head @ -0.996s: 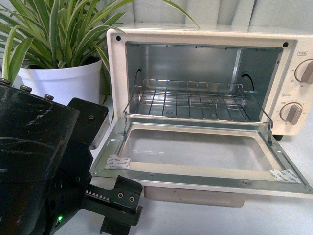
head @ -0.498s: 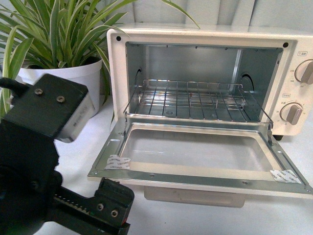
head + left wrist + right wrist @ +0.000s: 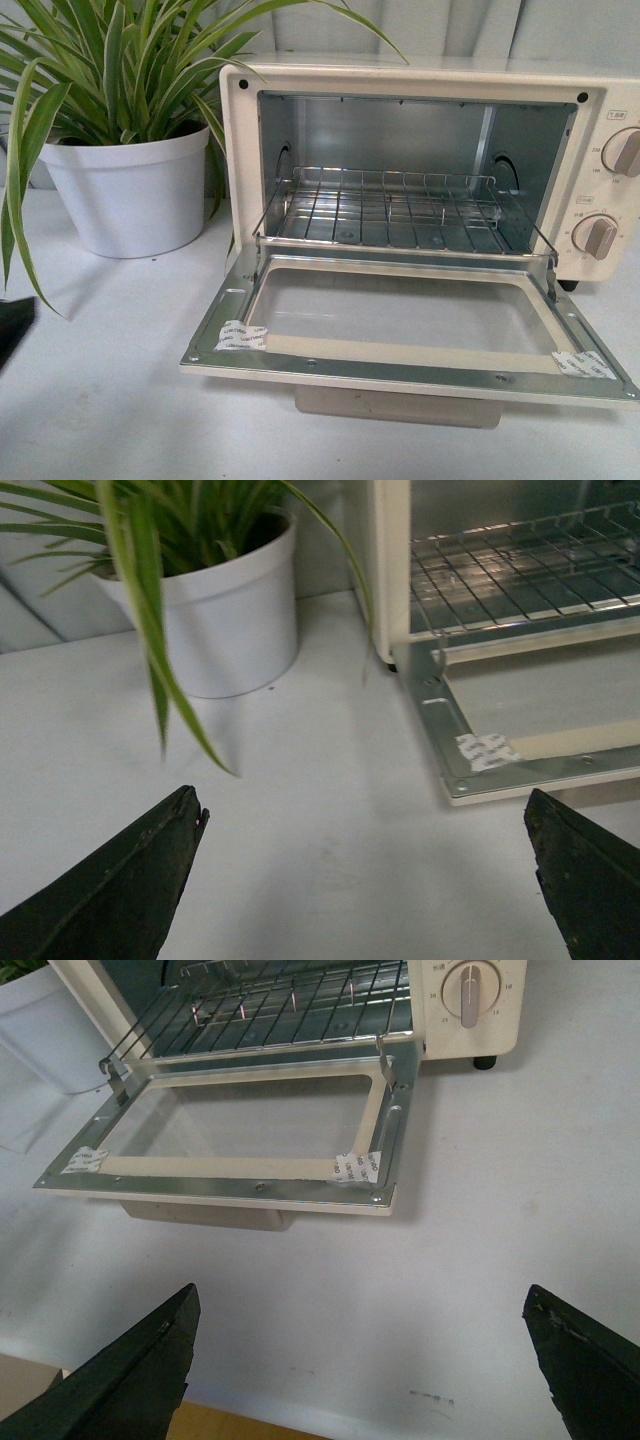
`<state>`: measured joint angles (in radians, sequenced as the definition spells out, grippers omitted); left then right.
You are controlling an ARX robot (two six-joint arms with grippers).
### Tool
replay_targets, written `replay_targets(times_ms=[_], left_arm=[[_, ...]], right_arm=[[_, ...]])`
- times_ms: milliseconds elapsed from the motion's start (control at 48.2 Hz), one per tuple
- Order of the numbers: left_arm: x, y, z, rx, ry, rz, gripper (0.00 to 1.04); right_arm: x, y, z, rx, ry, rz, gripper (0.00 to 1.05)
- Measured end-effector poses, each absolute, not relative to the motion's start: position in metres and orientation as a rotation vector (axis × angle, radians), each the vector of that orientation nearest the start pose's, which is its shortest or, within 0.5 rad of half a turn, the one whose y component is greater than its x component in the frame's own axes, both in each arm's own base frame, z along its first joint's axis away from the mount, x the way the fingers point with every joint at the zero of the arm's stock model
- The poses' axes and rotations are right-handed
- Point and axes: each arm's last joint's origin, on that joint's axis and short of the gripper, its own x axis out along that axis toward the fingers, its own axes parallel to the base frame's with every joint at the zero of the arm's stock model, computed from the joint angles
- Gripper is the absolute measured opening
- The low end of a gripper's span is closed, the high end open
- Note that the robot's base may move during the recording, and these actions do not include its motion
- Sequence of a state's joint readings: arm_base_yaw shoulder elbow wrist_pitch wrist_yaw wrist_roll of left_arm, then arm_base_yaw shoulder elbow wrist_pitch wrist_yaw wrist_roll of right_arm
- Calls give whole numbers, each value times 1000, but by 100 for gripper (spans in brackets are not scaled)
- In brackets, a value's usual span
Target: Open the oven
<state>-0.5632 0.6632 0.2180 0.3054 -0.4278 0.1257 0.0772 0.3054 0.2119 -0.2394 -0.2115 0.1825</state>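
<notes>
The cream-white oven (image 3: pixel 420 75) stands on the white table with its glass door (image 3: pixel 400 315) folded down flat. The wire rack (image 3: pixel 390 205) shows inside, and two beige knobs (image 3: pixel 600 235) sit on its right side. The door's bar handle (image 3: pixel 400 405) hangs under the front edge. My left gripper (image 3: pixel 365 825) is open and empty over the bare table, short of the door's corner (image 3: pixel 455 780). My right gripper (image 3: pixel 360 1335) is open and empty, back from the door (image 3: pixel 240 1130) near the table's front edge. Only a dark bit of the left arm (image 3: pixel 12 325) shows in the front view.
A white pot (image 3: pixel 135 190) with a long-leaved green plant (image 3: pixel 120 60) stands left of the oven, also in the left wrist view (image 3: pixel 215 610). The table's front edge and a brown floor strip (image 3: pixel 200 1425) show in the right wrist view.
My left arm, which filled the lower left of the front view, has pulled back out of it. The oven door stays folded down.
</notes>
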Motion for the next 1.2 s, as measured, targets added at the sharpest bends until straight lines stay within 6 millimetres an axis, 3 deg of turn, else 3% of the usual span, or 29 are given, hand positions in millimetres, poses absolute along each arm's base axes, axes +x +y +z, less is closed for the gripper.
replay_targets(times_ms=[207,415,477,643,768,975,1058,1203], left_arm=[[108,-52,204,135,50,-90,98],[105,-49,202,101,40,-81,98],[102,-47,200,61,25,-30,89],[97,-32,191,15,0,-10,58],[98,-25,186,10,2,-23,37],[98,-16,181,1,-2,-9,5],[98,-13,178,-2,0,-11,4],[98,-5,175,-2,0,-34,4]], right_arm=[[98,12,179,226,291,241,95],[98,11,171,248,274,227,95],[98,11,171,234,246,209,94],[97,1,166,62,1,5,66],[97,0,165,22,0,1,43],[97,0,165,10,0,0,13],[97,0,165,7,0,0,1],[97,0,165,4,0,0,1]])
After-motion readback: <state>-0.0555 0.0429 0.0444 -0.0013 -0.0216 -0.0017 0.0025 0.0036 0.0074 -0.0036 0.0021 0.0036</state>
